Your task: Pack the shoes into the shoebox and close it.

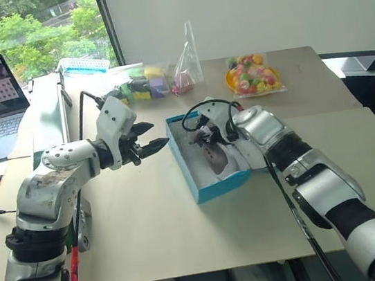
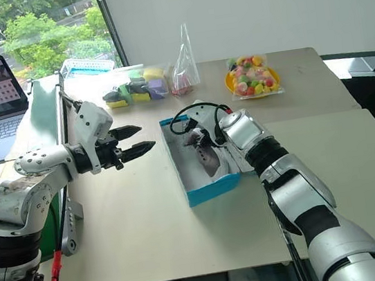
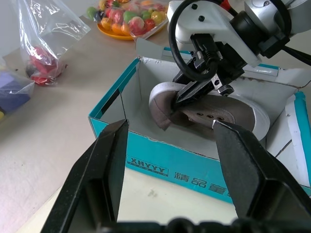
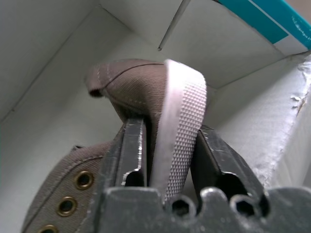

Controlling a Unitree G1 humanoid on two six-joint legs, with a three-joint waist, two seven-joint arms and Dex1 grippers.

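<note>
The shoebox (image 1: 209, 169) sits open on the pale surface (image 1: 150, 222), its lid folded away toward the right arm, white interior showing. One grey-beige shoe (image 3: 214, 114) lies inside it, sole edge turned up. The right pincer (image 3: 192, 92) reaches down into the box, its two black fingers (image 4: 133, 150) straddling the heel of that shoe: one finger inside the collar, the other against the ribbed white sole, both close against it. The left pincer (image 1: 148, 146) hangs above the surface just beside the box's near-left wall, pointing toward it, its fingers spread apart and holding nothing. A bag of coloured sweets (image 1: 253, 75) lies well beyond.
</note>
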